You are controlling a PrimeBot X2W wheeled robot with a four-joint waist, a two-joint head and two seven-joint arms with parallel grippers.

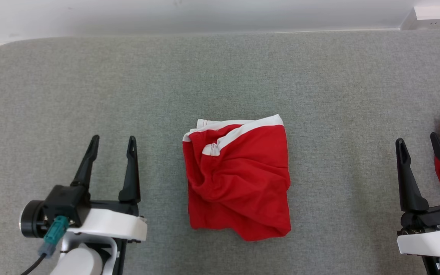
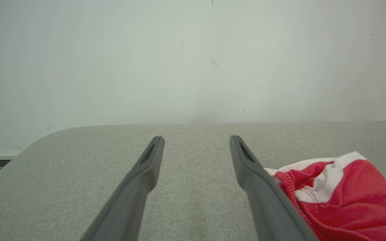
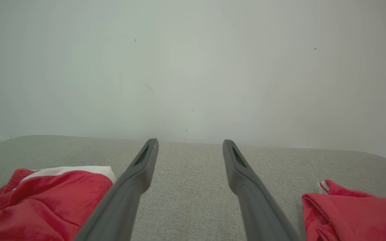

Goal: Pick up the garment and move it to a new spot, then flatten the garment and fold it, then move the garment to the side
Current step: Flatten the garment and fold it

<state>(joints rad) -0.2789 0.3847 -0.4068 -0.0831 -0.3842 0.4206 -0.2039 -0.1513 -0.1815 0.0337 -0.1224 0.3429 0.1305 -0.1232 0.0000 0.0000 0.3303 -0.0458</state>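
left gripper [image 1: 114, 139] low, fingers up, apart, empty | right gripper [image 1: 416, 138] same | garment [image 1: 239, 179] red, white band, rumpled square between them

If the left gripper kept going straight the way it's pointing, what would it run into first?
Probably nothing close: ahead of the left gripper lies bare grey table, then the white wall past its far edge. The red garment sits off to its right, outside that line. Height is unclear.

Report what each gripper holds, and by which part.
Nothing is held: left gripper and right gripper stand open, the red garment lying free between them.
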